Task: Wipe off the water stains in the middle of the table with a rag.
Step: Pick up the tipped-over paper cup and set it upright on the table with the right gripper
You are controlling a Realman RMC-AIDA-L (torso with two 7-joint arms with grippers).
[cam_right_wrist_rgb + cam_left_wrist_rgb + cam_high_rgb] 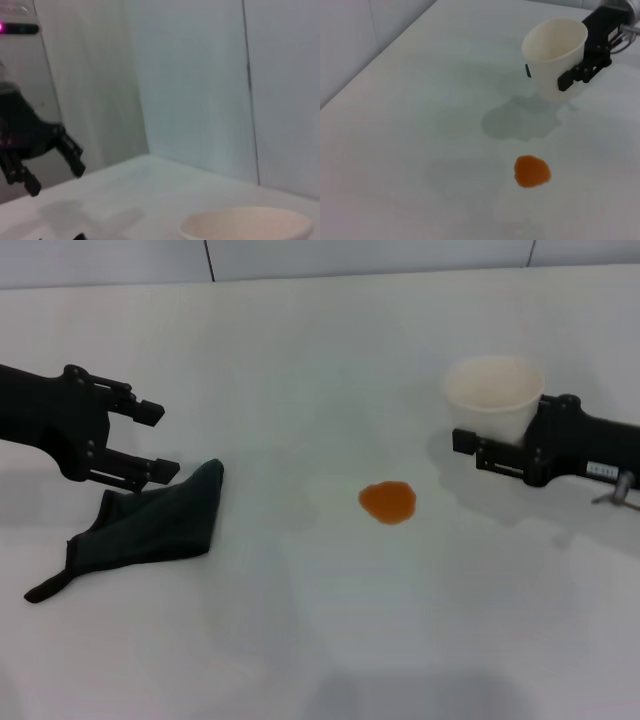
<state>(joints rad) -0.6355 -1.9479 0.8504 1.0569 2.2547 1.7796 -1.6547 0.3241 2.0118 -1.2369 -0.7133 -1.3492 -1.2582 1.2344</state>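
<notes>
The water stain [387, 502] is a small orange-brown blot in the middle of the white table [320, 350]; it also shows in the left wrist view [532, 171]. The dark green rag [150, 525] lies flat to its left, its thin tail pointing toward the front. My left gripper [158, 441] is open and empty, just over the rag's far corner; it also shows in the right wrist view [54, 170]. My right gripper [480, 425] is shut on a white paper cup [493, 398] to the right of the stain.
The cup [554, 55] looks empty and casts a shadow on the table beside the stain; its rim shows in the right wrist view [245, 225]. A pale wall runs along the table's far edge [320, 275].
</notes>
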